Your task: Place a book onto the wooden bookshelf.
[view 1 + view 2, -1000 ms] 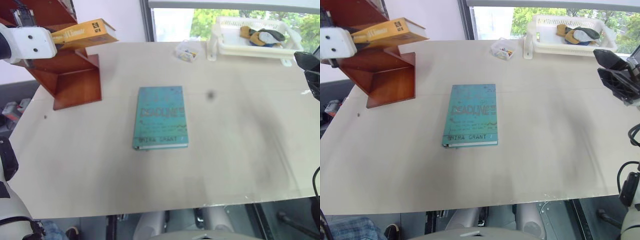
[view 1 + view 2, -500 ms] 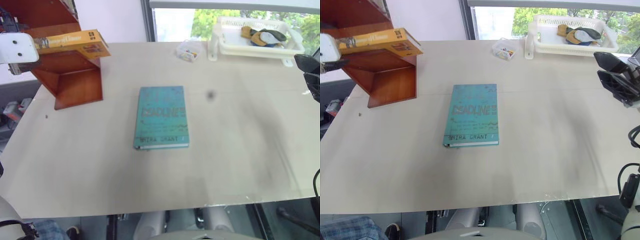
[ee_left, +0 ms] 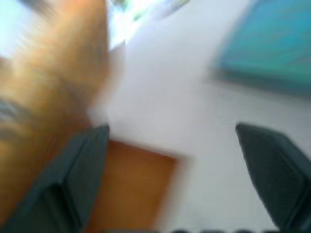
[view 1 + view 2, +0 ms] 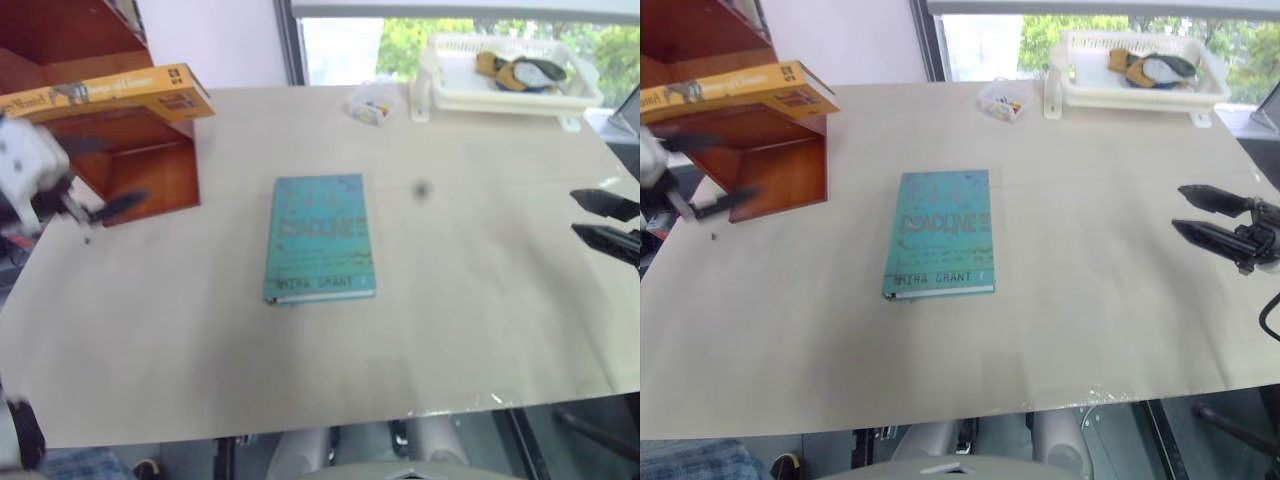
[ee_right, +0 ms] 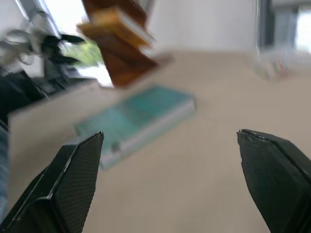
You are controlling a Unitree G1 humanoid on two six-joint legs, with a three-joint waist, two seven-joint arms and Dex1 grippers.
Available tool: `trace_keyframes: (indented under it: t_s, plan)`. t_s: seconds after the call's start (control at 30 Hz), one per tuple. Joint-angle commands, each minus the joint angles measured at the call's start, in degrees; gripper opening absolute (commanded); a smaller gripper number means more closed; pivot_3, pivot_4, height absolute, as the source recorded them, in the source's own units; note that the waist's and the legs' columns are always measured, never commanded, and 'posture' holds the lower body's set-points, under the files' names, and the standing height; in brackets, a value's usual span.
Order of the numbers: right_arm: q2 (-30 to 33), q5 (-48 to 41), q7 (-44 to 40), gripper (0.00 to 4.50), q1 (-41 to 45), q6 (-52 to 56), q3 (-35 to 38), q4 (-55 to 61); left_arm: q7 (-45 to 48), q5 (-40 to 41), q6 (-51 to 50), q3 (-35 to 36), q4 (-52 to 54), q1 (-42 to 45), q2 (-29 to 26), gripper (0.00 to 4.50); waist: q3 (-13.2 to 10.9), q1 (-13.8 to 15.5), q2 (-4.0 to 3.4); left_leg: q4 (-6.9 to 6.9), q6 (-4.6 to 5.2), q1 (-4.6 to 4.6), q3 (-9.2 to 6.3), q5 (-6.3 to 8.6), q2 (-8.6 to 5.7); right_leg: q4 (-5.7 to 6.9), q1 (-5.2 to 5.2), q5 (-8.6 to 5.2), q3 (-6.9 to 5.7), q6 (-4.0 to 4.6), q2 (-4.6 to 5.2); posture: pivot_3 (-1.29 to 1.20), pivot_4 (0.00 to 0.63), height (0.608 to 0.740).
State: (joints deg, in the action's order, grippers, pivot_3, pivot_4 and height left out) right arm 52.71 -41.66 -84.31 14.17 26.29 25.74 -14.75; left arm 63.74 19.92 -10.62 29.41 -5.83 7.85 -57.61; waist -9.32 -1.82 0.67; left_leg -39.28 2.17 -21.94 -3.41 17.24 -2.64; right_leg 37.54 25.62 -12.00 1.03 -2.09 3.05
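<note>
The orange-yellow book (image 4: 110, 93) lies flat on a board of the wooden bookshelf (image 4: 155, 175) at the table's far left, its right end jutting past the shelf's side. My left gripper (image 4: 708, 170) hangs open just below and in front of the book, apart from it, with nothing between its fingers. My right gripper (image 4: 1183, 210) is open and empty over the table's right edge, pointing left. In the right wrist view the book (image 5: 121, 19) and bookshelf (image 5: 124, 56) show far off.
A teal book (image 4: 320, 238) lies flat in the middle of the table. A white basket (image 4: 510, 75) holding a few things stands at the far right, with a small clear box (image 4: 370, 103) beside it.
My left gripper has opened, let go of the book and dropped down and back from the shelf. The book stays on the shelf board. My right gripper has sunk lower.
</note>
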Motion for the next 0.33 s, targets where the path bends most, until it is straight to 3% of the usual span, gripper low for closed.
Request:
trace_keyframes:
  t_s: [0.03, 0.2, 0.33]
  plan:
    - [0.19, 2.44, 1.75, 4.5, -5.45, -3.1, 1.56, 5.26, -10.23, 5.29, -11.99, 4.97, 20.28, -10.83, 8.1, 4.47, 0.01, 0.23, 0.04, 0.01, 0.01, 0.0, 0.0, 0.0, 0.01, -0.08, -0.04, 0.0, 0.0, 0.0, 0.0, 0.0, 0.15, 0.74]
    - [-1.48, 7.21, 4.57, 4.5, -9.66, -8.29, -0.38, 3.78, -18.26, 3.93, -14.86, -0.43, 26.37, -16.58, 17.29, 4.47, -0.01, 1.71, 0.06, 0.01, 0.17, 0.89, -0.05, 0.11, 0.02, -0.09, -0.9, 0.01, -0.1, 0.03, 0.0, 0.0, 0.15, 0.74]
    - [-2.97, 6.07, 5.92, 4.5, -8.26, -8.29, 0.53, 1.61, -20.96, 2.07, -16.7, -3.59, 26.09, -15.94, 16.99, 4.47, -0.11, 2.12, -0.08, 0.02, 0.16, 1.9, -0.03, 0.1, 0.29, -0.51, -2.13, -0.22, -0.32, 0.06, -0.13, 0.0, 0.15, 0.74]
